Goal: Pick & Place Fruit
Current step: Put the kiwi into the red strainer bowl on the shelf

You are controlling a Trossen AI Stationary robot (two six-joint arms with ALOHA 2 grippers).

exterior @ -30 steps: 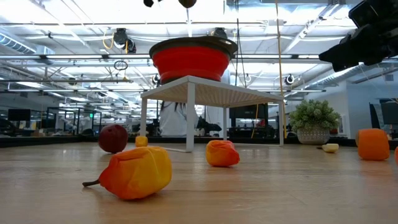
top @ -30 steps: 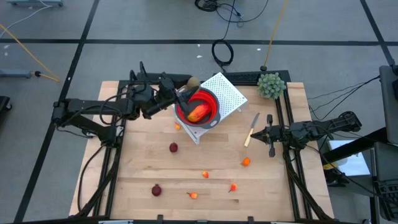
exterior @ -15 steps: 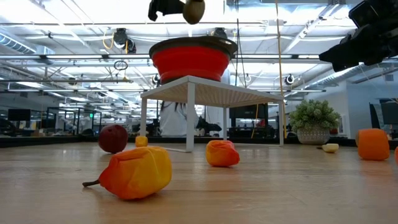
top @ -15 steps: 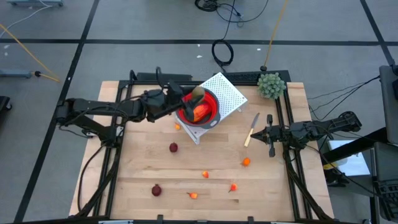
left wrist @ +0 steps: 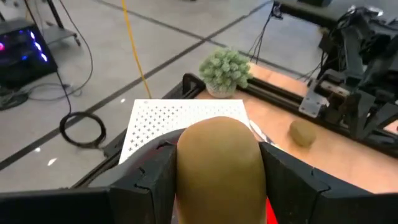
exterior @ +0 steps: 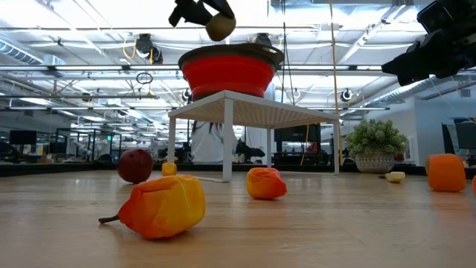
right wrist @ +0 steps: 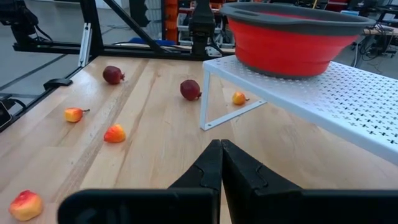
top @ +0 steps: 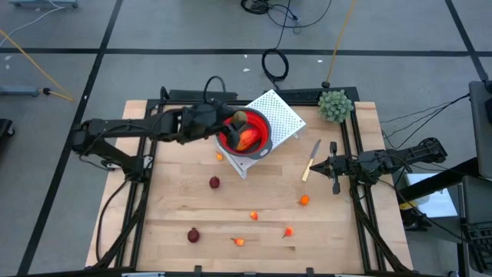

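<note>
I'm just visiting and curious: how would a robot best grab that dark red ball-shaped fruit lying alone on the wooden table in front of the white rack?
Probably from straight above, with the fingers closing across the middle of the dark red ball-shaped fruit. It looks round, so any side should serve, and bare wooden table lies all around it. The left gripper, nearer to it, is holding a brown oval fruit.

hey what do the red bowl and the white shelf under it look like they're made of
The red bowl looks like soft matte silicone or rubber: stepped collapsible walls under a stiffer grey rim. The white shelf looks like thin painted sheet metal, judging by its regular punched holes and slim bent legs. Neither is certain by sight alone.
</note>
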